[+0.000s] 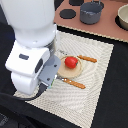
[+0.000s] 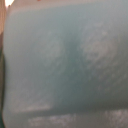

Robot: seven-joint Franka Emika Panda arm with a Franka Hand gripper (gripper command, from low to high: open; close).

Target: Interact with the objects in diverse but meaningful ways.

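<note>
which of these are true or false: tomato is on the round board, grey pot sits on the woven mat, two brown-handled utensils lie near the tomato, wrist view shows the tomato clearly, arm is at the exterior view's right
1. The red tomato is on the round board. True.
2. The grey pot sits on the woven mat. False: it stands on the brown surface beyond the mat.
3. Two brown-handled utensils lie near the tomato. True: one beside it, one at the board's edge.
4. The wrist view shows the tomato clearly. False: a blurred light-blue surface fills it.
5. The arm is at the exterior view's right. False: it is at the left. The claw is hidden.
</note>
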